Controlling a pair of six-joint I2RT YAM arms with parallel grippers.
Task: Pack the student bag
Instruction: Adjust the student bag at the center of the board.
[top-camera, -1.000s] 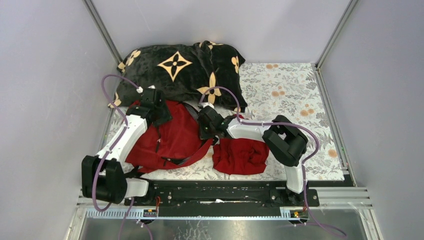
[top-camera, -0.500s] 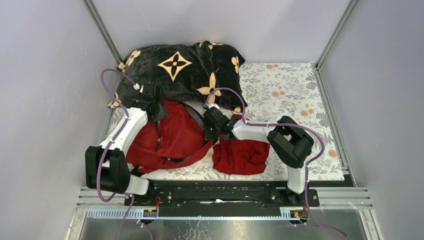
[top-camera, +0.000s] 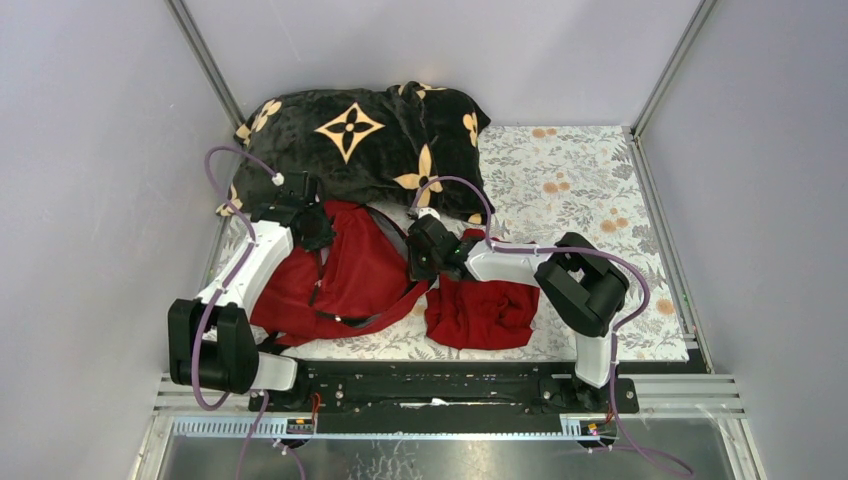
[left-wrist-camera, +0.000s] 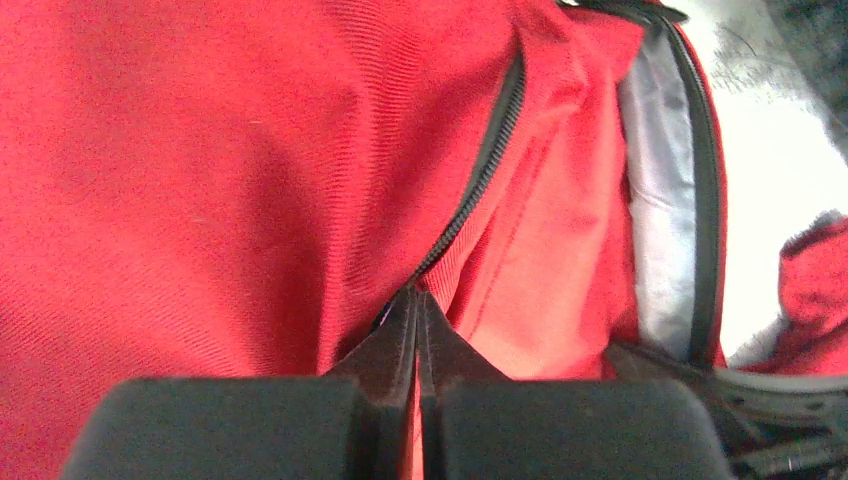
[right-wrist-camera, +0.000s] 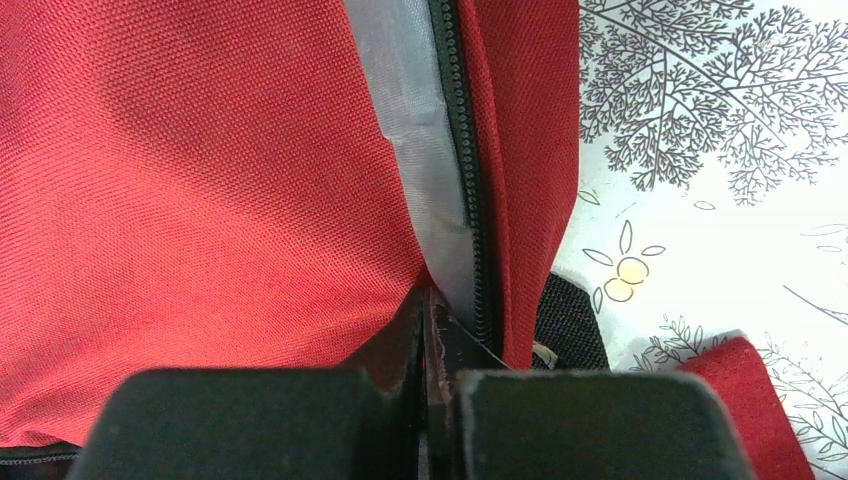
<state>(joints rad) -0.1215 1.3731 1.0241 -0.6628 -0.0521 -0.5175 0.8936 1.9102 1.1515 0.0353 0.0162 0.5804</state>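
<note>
Student bag (top-camera: 350, 270) fabric in firm grip of left pincer (left-wrist-camera: 415, 296) and right pincer (right-wrist-camera: 428, 296)

Nothing to read here, no words, numbers or brand tags in any view. The student bag (top-camera: 350, 270) shows plain red fabric and black zipper up close, no logo or label. The black blanket (top-camera: 300, 150) carries tan flower and diamond motifs only, no letters. The tablecloth (top-camera: 580, 180) shows a leaf-and-blossom print, no writing.
</note>
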